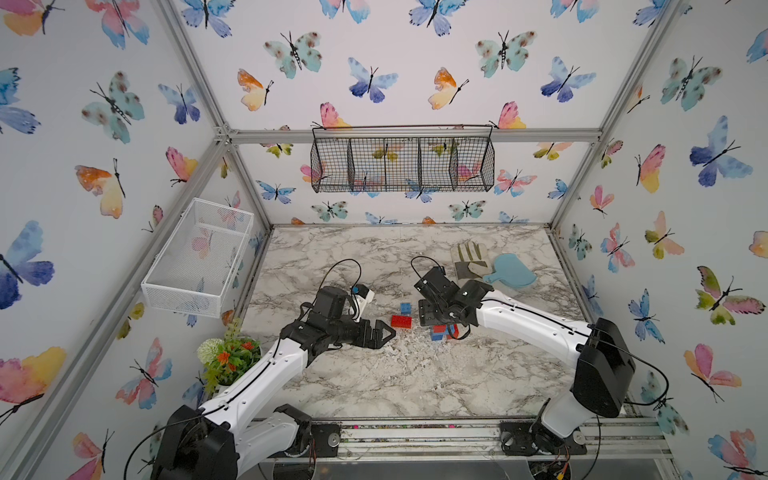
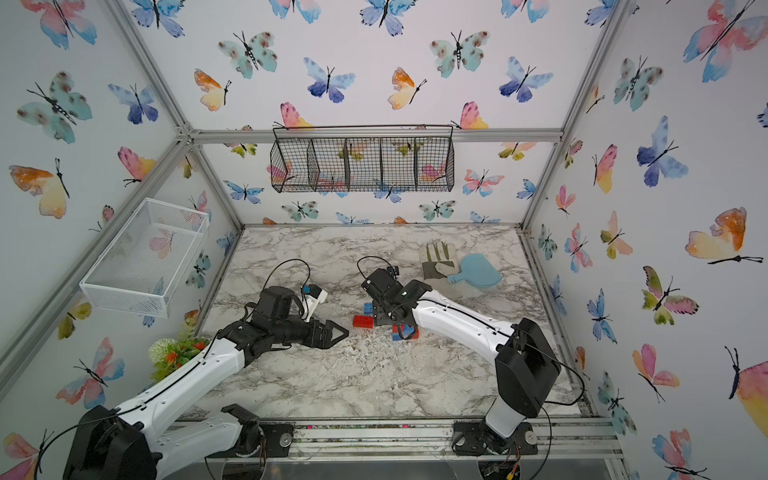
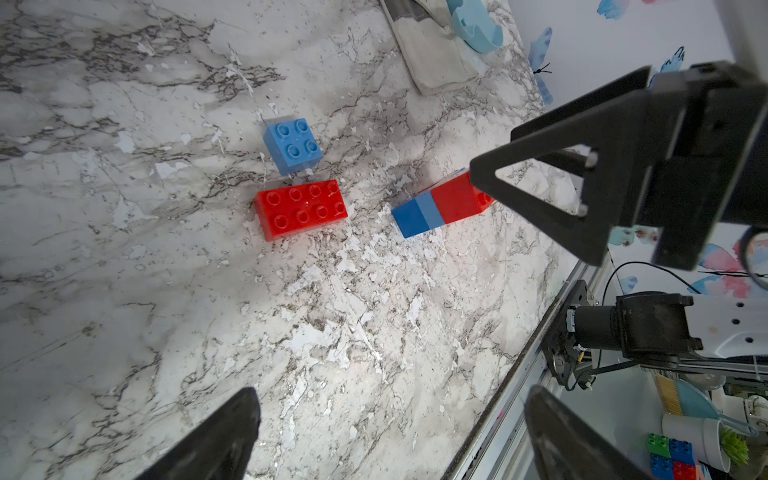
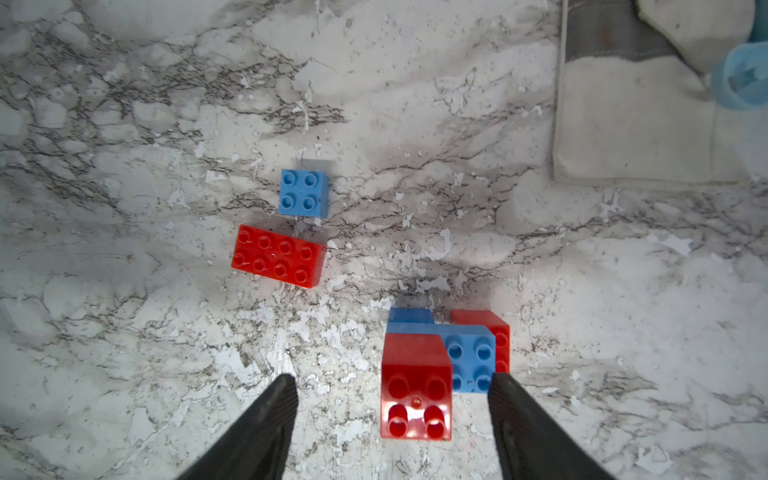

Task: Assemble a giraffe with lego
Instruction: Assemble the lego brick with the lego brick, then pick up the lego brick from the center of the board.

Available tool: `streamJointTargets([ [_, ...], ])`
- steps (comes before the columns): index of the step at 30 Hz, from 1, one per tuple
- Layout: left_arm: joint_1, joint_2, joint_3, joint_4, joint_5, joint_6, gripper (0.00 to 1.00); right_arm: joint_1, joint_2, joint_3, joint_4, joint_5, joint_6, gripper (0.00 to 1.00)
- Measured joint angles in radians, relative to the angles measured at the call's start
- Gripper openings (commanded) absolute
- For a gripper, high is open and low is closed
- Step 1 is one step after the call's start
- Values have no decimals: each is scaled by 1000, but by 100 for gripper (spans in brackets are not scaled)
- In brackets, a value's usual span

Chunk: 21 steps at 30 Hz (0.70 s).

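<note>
I see right fingers (image 4: 257, 432) spread, released, around the half-built giraffe (image 4: 415, 365); left fingers (image 3: 224, 436) spread, empty. Loose red brick (image 4: 276, 262), blue brick (image 4: 303, 193) on counter (image 4: 582, 270).

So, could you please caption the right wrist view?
Open right gripper over the part-built giraffe; loose red brick and blue brick beyond.

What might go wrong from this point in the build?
1. The right pincer is open astride the half-built figure, with one finger right beside it. Lifting off askew might knock it over.
2. The small blue brick and the long red brick lie very close together. Grabbing either may shove the other out of place.
</note>
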Motion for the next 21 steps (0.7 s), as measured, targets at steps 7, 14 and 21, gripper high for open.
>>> streamJointTargets([
  [7,46,-2,0,-8,0,1,98,0,60,69,7,-48,-10,89],
  [14,61,-18,0,-13,-1,5,98,1,153,133,41,-103,-2,95],
  [21,61,-26,0,-18,-1,5,98,12,246,183,83,-117,15,93],
])
